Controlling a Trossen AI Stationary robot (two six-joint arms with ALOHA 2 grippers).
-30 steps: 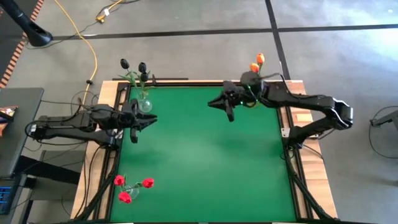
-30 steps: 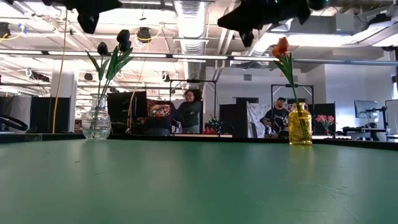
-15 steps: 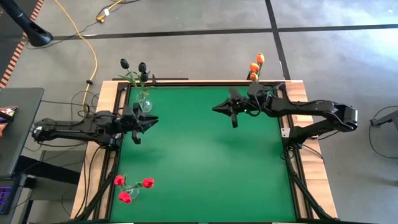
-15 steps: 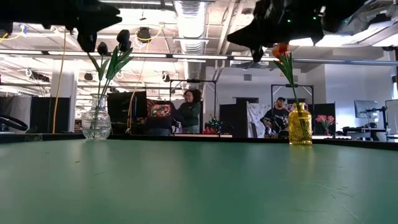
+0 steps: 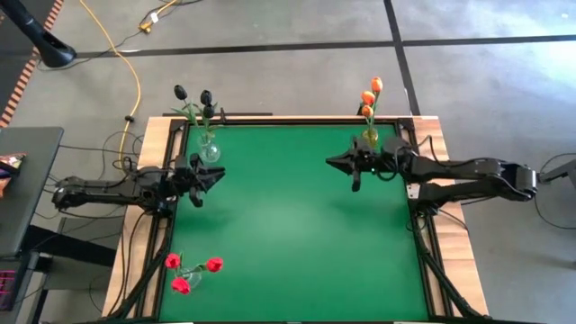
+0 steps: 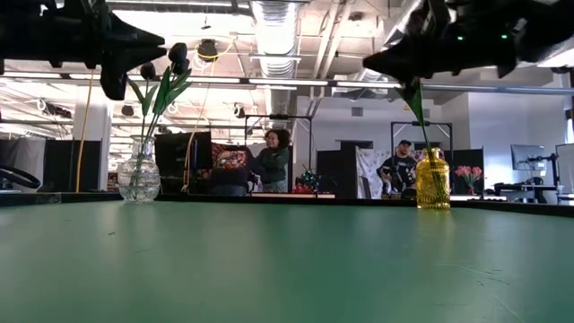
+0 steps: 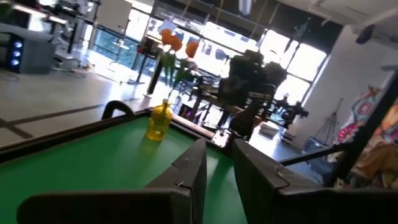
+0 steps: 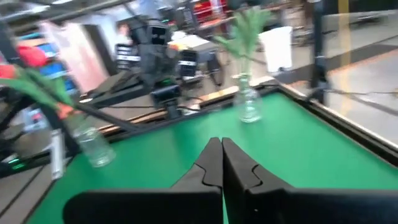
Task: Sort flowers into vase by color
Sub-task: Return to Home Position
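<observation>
Three black flowers (image 5: 196,94) stand with their stems in a clear vase (image 5: 209,149) at the far left. Orange flowers (image 5: 370,94) stand in a yellow vase (image 5: 370,137) at the far right. Red flowers (image 5: 191,274) stand in a clear vase near the left front corner. My left gripper (image 5: 216,175) hovers just on the near side of the black flowers' vase, its fingers (image 7: 194,168) a narrow gap apart with nothing between them. My right gripper (image 5: 335,162) hovers beside the yellow vase toward the table's middle, shut and empty (image 8: 222,155).
The green table top (image 5: 297,225) lies bare between the three vases. A wooden frame (image 5: 153,144) runs along the table's sides. Beyond the far edge, the low view shows people (image 6: 273,161) and equipment in the room.
My right gripper has drawn back toward the table's right edge and sunk lower, ending level beside the yellow vase. My left gripper has sunk lower by the black flowers' vase. The vases and flowers have stayed in place.
</observation>
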